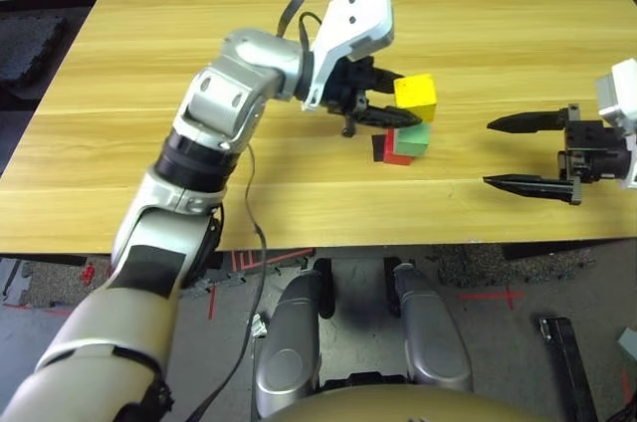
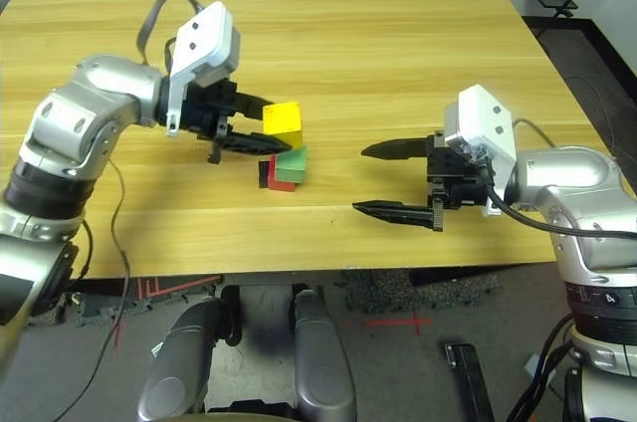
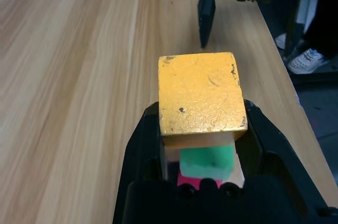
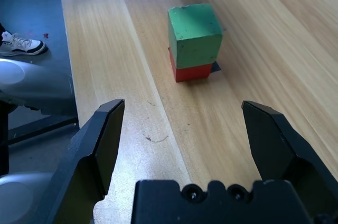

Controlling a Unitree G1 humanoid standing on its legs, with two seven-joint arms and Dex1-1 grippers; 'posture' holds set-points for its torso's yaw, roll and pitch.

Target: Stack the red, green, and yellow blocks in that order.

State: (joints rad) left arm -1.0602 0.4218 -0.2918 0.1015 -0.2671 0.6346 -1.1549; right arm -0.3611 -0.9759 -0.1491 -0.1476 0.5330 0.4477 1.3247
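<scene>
The left gripper (image 1: 383, 96) has its fingers clamped on the yellow block (image 1: 415, 95), held in the air just above the green block (image 1: 410, 137). That green one sits on the red block (image 4: 191, 71) on the table (image 1: 149, 64). The right gripper (image 1: 520, 152) waits nearby, fingers spread wide and holding nothing.

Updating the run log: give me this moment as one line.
stack: green block on red block | left pincer: shut on yellow block, above stack | right pincer: open, apart | yellow block not yet placed
</scene>
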